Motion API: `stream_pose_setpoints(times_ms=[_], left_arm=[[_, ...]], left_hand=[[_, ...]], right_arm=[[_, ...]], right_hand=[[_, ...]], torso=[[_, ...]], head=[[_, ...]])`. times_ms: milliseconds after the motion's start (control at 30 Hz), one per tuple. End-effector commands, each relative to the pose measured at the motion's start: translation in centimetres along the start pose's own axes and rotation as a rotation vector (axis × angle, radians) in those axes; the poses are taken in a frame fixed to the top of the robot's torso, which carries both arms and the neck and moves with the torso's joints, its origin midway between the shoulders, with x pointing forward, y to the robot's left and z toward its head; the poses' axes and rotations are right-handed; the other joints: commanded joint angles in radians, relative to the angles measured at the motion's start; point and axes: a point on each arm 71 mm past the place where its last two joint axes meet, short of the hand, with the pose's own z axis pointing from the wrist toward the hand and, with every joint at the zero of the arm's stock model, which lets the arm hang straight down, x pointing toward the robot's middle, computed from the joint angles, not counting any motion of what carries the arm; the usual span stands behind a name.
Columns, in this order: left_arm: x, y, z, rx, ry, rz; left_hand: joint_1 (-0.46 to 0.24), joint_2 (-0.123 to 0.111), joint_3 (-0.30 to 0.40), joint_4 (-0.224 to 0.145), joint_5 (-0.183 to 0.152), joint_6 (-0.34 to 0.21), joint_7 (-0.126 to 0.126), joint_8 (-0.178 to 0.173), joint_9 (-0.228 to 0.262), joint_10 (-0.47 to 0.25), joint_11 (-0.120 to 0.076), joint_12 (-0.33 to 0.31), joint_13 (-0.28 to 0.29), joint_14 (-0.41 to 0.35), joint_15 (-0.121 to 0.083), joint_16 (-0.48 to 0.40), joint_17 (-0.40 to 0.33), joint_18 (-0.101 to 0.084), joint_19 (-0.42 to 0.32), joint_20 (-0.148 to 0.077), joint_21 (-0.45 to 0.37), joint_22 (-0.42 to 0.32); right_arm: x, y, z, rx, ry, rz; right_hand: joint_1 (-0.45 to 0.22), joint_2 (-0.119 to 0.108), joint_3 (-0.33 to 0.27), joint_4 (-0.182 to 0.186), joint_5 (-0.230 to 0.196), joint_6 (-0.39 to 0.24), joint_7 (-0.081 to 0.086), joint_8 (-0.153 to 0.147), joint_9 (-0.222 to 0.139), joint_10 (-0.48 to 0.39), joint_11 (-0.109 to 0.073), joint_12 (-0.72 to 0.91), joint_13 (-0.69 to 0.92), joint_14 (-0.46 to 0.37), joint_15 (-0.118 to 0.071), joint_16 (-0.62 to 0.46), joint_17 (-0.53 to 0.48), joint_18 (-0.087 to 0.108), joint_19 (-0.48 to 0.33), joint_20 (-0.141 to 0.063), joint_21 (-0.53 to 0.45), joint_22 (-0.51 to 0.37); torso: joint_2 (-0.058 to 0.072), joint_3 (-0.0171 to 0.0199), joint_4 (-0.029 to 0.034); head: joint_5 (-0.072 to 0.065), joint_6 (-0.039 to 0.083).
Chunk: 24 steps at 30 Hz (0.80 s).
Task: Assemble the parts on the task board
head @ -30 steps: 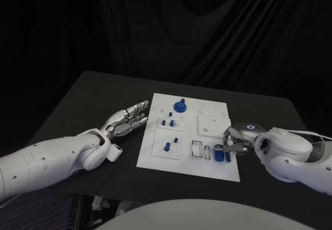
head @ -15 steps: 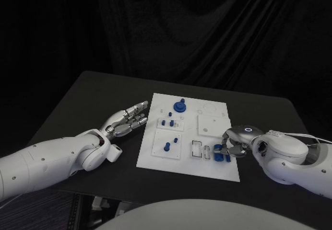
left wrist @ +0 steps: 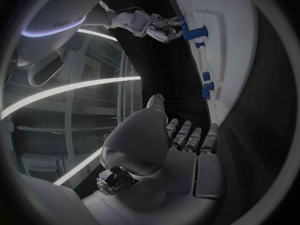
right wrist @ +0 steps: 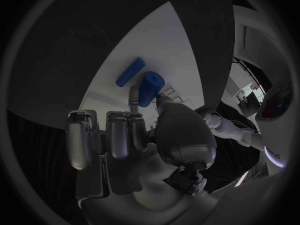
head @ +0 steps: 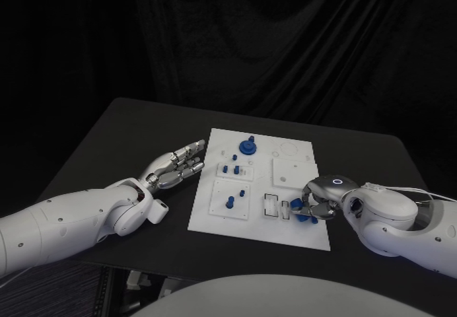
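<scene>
The white task board (head: 255, 218) lies in the middle of the black table. My right hand (head: 320, 200) is over its front right corner and pinches a short blue cylinder (right wrist: 150, 88) between thumb and a finger, tilted over in its grip. A second blue peg (right wrist: 130, 71) lies flat just beyond it. The left wrist view shows the same right hand (left wrist: 147, 24) with the blue piece (left wrist: 197, 32) at its fingertips. My left hand (head: 177, 165) lies open, fingers stretched, beside the board's left edge and holds nothing.
A blue round knob (head: 248, 145) stands at the board's far side. Small blue pegs (head: 232, 170) stand in the left-hand blocks, with more (head: 235, 197) nearer the front. Bare black table (head: 124, 132) surrounds the board.
My right arm has slid slightly leftward over the board's front right corner, its hand now covering more of the blue pieces there. The left hand has not moved.
</scene>
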Motion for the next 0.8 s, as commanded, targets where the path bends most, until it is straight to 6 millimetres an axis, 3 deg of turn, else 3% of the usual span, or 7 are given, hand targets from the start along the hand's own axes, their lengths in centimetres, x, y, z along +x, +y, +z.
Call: stream_pose_setpoints(times_ms=[33,300,367,467,600,700,800], left_arm=[[0.22,-0.49,0.02,0.073,0.011,-0.016],[0.34,-0.4,0.05,0.07,0.014,-0.02],[0.35,-0.38,0.03,0.07,0.014,-0.02],[0.38,-0.36,0.02,0.069,0.015,-0.021],[0.4,-0.35,-0.01,0.068,0.015,-0.022],[0.41,-0.34,-0.01,0.068,0.016,-0.022],[0.42,-0.33,-0.02,0.068,0.016,-0.022]], left_hand=[[-0.004,0.008,0.003,0.0,0.007,0.005,0.003,0.004,0.001,0.001,0.008,0.003,0.001,0.0,0.005,-0.002,-0.001,0.016,-0.002,0.008,-0.003,0.001],[-0.004,0.008,0.002,0.0,0.007,0.005,0.004,0.004,0.001,0.001,0.009,0.002,0.001,0.0,0.005,-0.002,-0.001,0.015,-0.002,0.008,-0.003,0.0],[-0.004,0.008,0.002,0.0,0.007,0.006,0.004,0.004,0.001,0.001,0.009,0.002,0.001,0.0,0.005,-0.002,-0.001,0.015,-0.002,0.008,-0.003,0.0],[-0.004,0.008,0.002,0.0,0.007,0.006,0.004,0.004,0.001,0.001,0.009,0.002,0.001,0.0,0.005,-0.002,-0.001,0.015,-0.002,0.008,-0.003,0.0],[-0.005,0.008,0.002,0.0,0.007,0.009,0.005,0.005,0.002,0.001,0.009,0.003,0.001,0.0,0.006,-0.002,-0.001,0.015,-0.002,0.008,-0.003,0.0],[-0.005,0.008,0.002,0.0,0.007,0.009,0.005,0.005,0.002,0.001,0.009,0.003,0.001,0.0,0.006,-0.002,-0.001,0.015,-0.002,0.008,-0.003,0.0],[-0.005,0.008,0.002,0.0,0.006,0.013,0.007,0.006,0.002,0.001,0.01,0.002,0.001,0.0,0.007,-0.002,-0.001,0.015,-0.002,0.008,-0.003,0.0]], right_arm=[[0.22,-0.04,0.08,0.002,0.003,-0.014],[0.62,-0.16,0.37,0.014,0.043,-0.028],[0.72,-0.21,0.43,0.018,0.056,-0.021],[0.87,-0.28,0.52,0.022,0.076,-0.014],[0.98,-0.28,0.62,0.022,0.09,-0.008],[0.98,-0.24,0.66,0.019,0.089,0.008],[0.88,-0.15,0.7,0.01,0.075,0.03]], right_hand=[[0.008,-0.003,0.001,-0.008,0.01,-0.003,-0.001,-0.001,-0.001,0.106,-0.008,0.003,0.264,0.094,-0.008,-0.005,0.212,-0.006,0.088,-0.006,-0.005,0.251],[0.015,-0.009,0.005,-0.008,0.055,-0.024,0.013,-0.059,-0.031,0.106,0.004,0.003,0.264,0.093,0.001,-0.008,0.207,-0.005,0.086,0.0,-0.009,0.249],[0.022,-0.011,0.009,-0.012,0.088,-0.022,0.017,-0.078,-0.044,0.106,0.008,0.003,0.264,0.093,0.005,-0.009,0.204,-0.005,0.085,0.003,-0.01,0.249],[0.042,-0.018,0.021,-0.027,0.159,-0.014,0.021,-0.105,-0.061,0.106,0.011,0.003,0.264,0.093,0.008,-0.009,0.204,-0.004,0.085,0.007,-0.011,0.249],[0.094,-0.028,0.058,-0.072,0.291,-0.011,0.025,-0.139,-0.082,0.106,0.014,0.003,0.264,0.092,0.011,-0.011,0.201,-0.004,0.084,0.01,-0.013,0.248],[0.11,-0.031,0.076,-0.089,0.339,-0.003,0.023,-0.146,-0.088,0.106,0.014,0.003,0.264,0.092,0.01,-0.011,0.2,-0.004,0.084,0.01,-0.012,0.248],[0.136,-0.035,0.109,-0.119,0.428,0.021,0.016,-0.142,-0.086,0.106,0.007,0.003,0.264,0.093,0.006,-0.008,0.205,-0.005,0.086,0.007,-0.009,0.249]], torso=[[0.0,0.0008,0.0004],[0.0,0.0,0.0004],[0.0,-0.0003,0.0],[0.0,-0.0006,0.0008],[0.0,-0.0004,0.0003],[0.0,-0.0004,0.0012],[0.0,-0.0004,0.001]], head=[[-0.001,0.0],[-0.001,0.0],[0.0,0.0],[-0.001,0.0],[0.001,0.0],[0.001,0.0],[0.003,0.0]])
